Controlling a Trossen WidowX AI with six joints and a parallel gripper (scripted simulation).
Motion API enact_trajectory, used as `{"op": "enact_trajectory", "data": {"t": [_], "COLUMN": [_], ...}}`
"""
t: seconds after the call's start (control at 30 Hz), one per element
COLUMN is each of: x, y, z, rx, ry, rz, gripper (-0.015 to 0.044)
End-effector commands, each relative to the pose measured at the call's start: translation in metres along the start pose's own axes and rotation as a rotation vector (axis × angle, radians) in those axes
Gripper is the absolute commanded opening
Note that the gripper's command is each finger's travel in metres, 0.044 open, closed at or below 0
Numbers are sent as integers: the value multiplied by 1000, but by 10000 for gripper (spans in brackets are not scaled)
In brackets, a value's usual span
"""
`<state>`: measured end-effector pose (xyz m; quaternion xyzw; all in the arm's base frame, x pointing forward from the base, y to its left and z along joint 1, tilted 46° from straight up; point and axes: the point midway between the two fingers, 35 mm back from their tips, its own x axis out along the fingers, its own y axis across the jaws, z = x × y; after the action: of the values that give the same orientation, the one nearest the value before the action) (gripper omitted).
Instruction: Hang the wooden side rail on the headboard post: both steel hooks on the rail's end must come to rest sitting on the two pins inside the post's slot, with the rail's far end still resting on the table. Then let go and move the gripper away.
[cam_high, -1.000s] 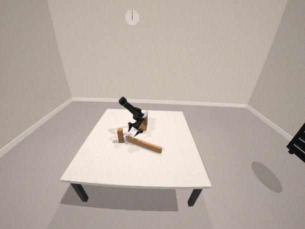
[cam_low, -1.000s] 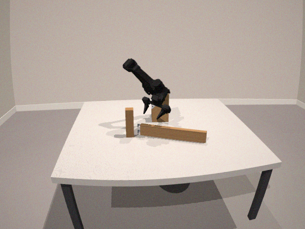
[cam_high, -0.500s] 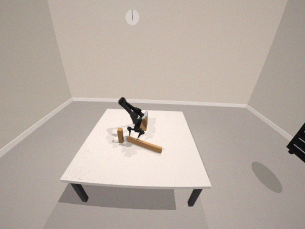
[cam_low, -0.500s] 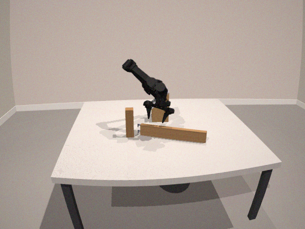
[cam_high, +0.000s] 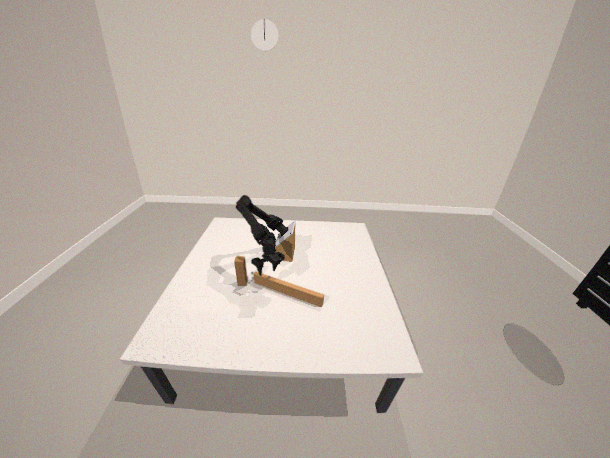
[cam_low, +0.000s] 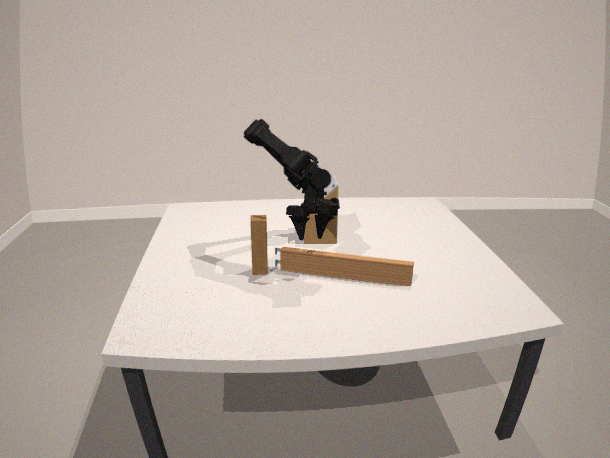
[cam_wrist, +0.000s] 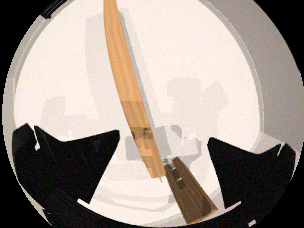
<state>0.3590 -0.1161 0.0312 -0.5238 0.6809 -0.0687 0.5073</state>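
Note:
The wooden rail rests on the table, standing on its long narrow edge. Two small steel hooks stick out of its left end toward the post, with a small gap between. The headboard post stands upright left of the rail. In the wrist view its slot shows small bright pins. My gripper is open and empty, pointing down above the rail's hook end. In the wrist view the rail's end lies below, between the spread fingers, not touched by them.
The white table carries everything. The arm's wooden mounting block stands behind the rail and gripper. The arm's shadow falls around the post and the hook end.

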Motion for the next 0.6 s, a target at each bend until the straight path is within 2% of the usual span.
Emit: {"op": "enact_trajectory", "data": {"t": [0.0,0.4,0.57], "x": [-21,-21,11], "y": [-3,-3,5], "z": [-32,-32,-35], "rx": [-351,-351,-351], "ry": [46,46,47], "rz": [243,243,242], "gripper": [440,440,440]}}
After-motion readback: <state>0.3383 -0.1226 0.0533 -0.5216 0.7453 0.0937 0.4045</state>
